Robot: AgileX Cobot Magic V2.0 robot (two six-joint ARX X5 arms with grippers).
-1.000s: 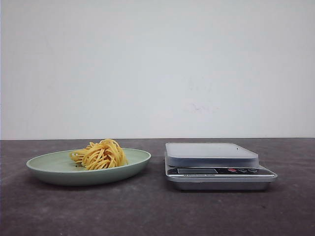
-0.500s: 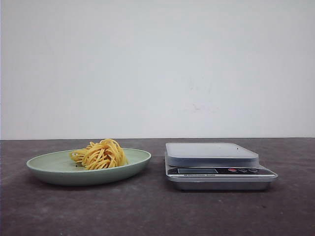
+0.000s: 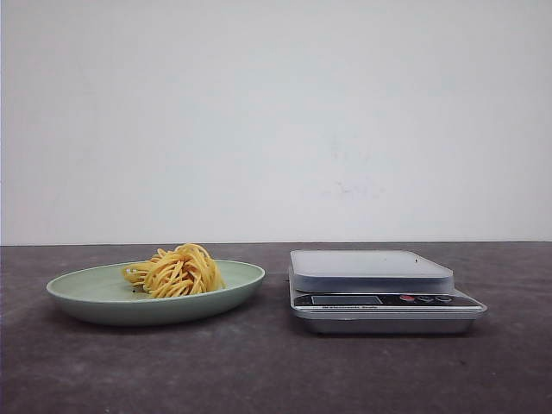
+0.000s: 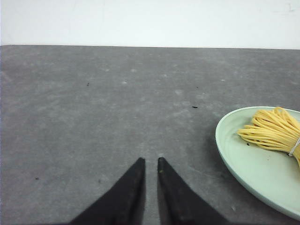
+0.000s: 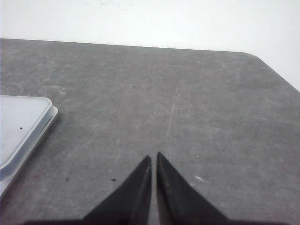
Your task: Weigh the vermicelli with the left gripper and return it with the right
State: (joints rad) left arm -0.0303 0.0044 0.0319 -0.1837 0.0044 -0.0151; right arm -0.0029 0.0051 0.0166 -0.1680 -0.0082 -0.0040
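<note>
The vermicelli, a small nest of yellow-orange strands, lies on a pale green plate at the table's left. In the left wrist view the vermicelli and the plate sit off to one side of my left gripper. That gripper hovers over bare table, its black pointed fingers nearly together with nothing between them. My right gripper is likewise shut and empty over bare table, beside the scale. Neither gripper shows in the front view.
A silver kitchen scale with a flat grey platform stands right of the plate, its display and buttons facing front. The dark grey table ends at a white wall behind. The table's rounded far corner shows in the right wrist view.
</note>
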